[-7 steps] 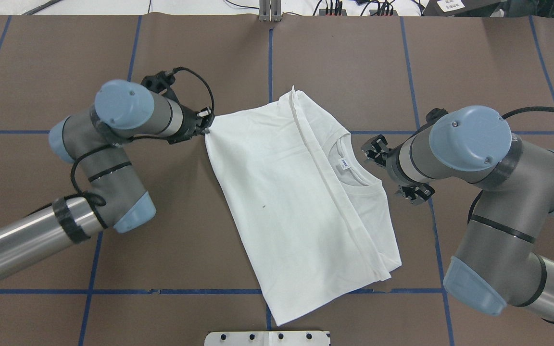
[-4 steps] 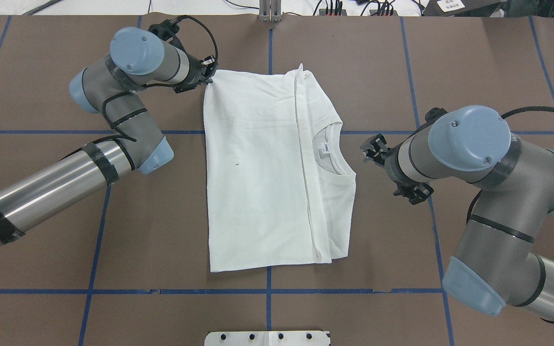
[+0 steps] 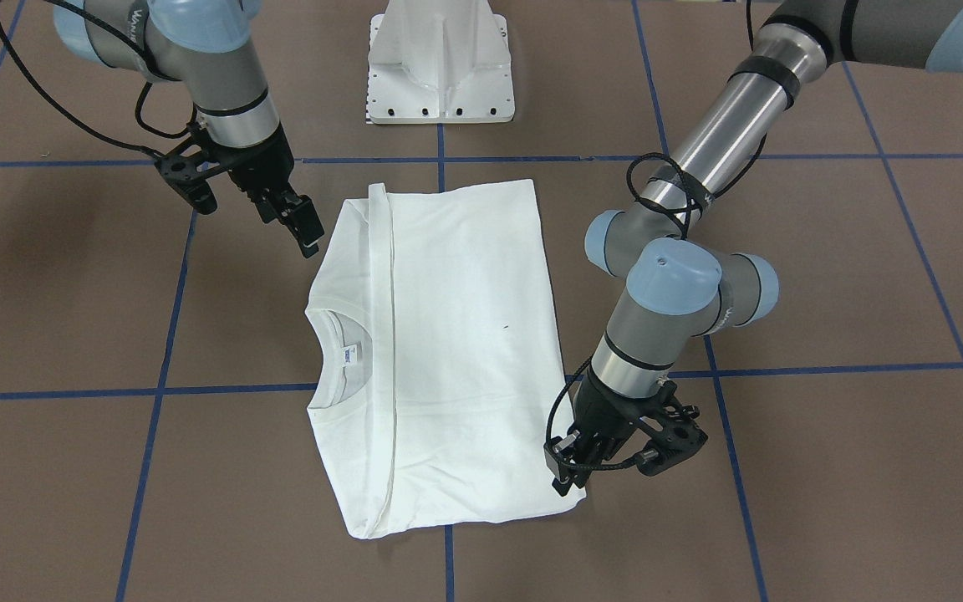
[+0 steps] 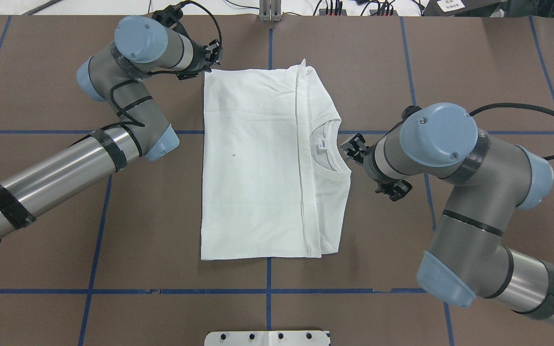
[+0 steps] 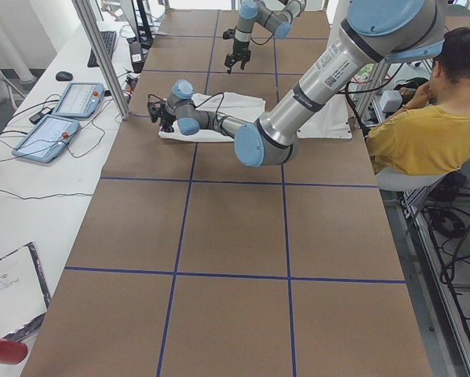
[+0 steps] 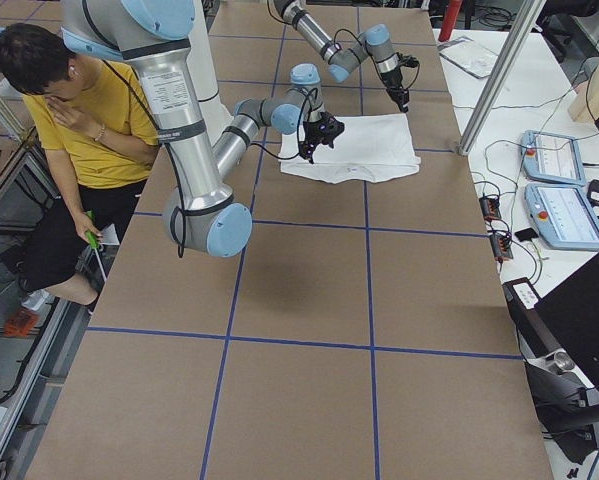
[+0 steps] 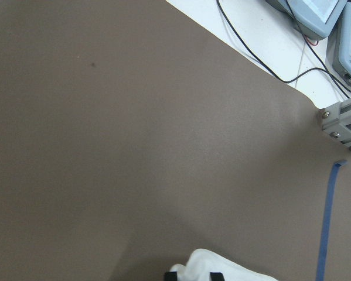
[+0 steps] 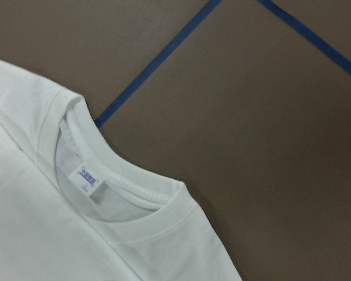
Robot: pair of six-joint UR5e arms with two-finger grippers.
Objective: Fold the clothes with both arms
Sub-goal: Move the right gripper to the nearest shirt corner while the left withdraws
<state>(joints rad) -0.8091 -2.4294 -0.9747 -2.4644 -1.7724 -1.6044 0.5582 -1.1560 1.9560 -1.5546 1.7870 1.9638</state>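
Observation:
The white T-shirt (image 4: 258, 163) lies flat, folded into a tall rectangle at the table's middle. Its ribbed collar (image 4: 334, 166) and neck label (image 4: 322, 143) face the right side. No black print shows. My left gripper (image 4: 208, 65) sits at the shirt's far left corner, opening to let it go. The left wrist view shows a bunched bit of cloth (image 7: 222, 266) between the fingertips. In the front view the left gripper (image 3: 567, 483) is at that same corner. My right gripper (image 4: 350, 150) hovers open and empty just right of the collar (image 8: 134, 196); it also shows in the front view (image 3: 298, 226).
The white pedestal base (image 3: 440, 67) stands at the robot's edge of the table. A metal post (image 4: 270, 12) stands at the far edge. A person in yellow (image 5: 423, 118) sits by the robot. Two tablets (image 6: 554, 180) lie on the side bench. Blue tape lines cross the brown table.
My left gripper pulled the shirt's corner toward the far edge, swinging the shirt from slanted to square with the tape lines. My right gripper moved left, closer to the collar.

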